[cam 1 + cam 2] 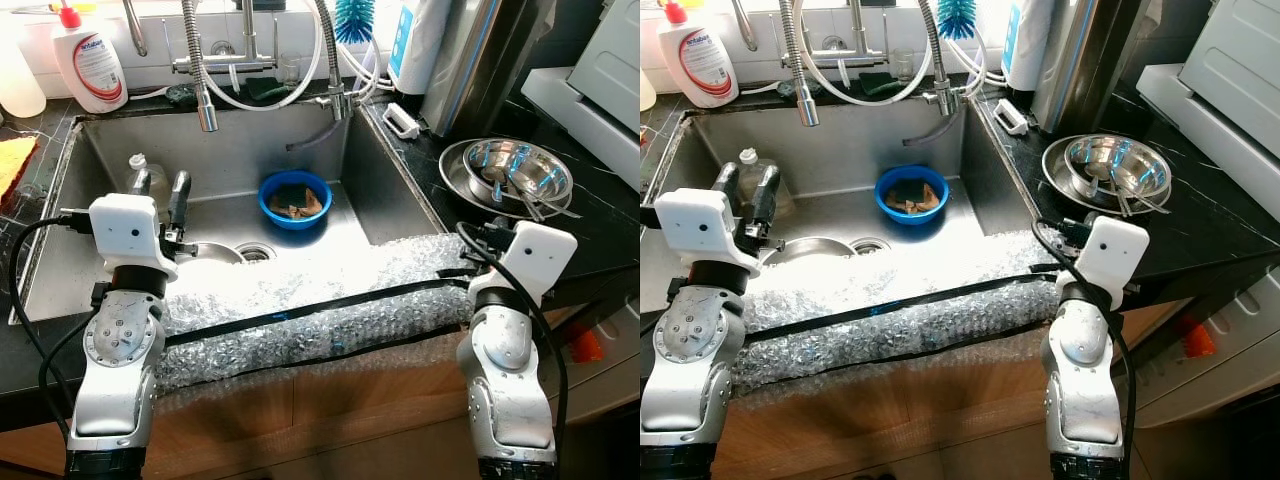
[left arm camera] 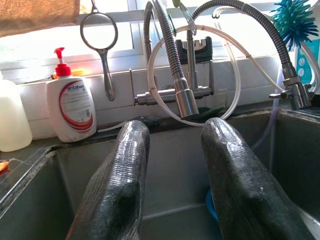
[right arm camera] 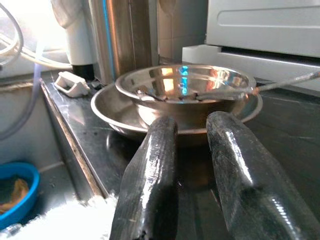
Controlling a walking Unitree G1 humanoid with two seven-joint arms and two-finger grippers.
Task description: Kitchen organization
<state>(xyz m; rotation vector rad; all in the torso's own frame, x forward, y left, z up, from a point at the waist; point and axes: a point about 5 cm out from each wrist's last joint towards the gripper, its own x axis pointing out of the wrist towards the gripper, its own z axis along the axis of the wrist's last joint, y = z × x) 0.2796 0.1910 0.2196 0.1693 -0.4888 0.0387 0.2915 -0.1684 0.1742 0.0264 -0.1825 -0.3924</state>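
Bubble wrap (image 1: 300,320), a clear padded sheet crossed by black tape, lies nearest in the left eye view, draped over the front edge of the stainless steel sink (image 1: 395,190). Behind it, on the sink floor, sits a round blue plastic bowl (image 1: 295,198) with brownish scraps inside. The left gripper (image 1: 160,190) hovers over the sink's left half beside a small clear bottle (image 1: 140,172).

From the right eye, two nested shiny steel bowls (image 1: 1108,168) holding cutlery stand on the black counter to the right of the sink, with the right gripper (image 1: 1072,232) between them and the sink's corner.

Along the left wrist, the two black fingers (image 2: 120,185) stand apart with nothing between them, aimed across the sink at its spring-necked chrome tap (image 2: 180,85) and a white soap dispenser with a red pump (image 2: 72,107).

Along the right wrist, the fingers (image 3: 150,175) stand slightly apart and empty, pointing at the steel bowls just ahead.

A reach into the sink could snag the wrap and drag it in. Nudging the stacked bowls could send the loose cutlery sliding off.
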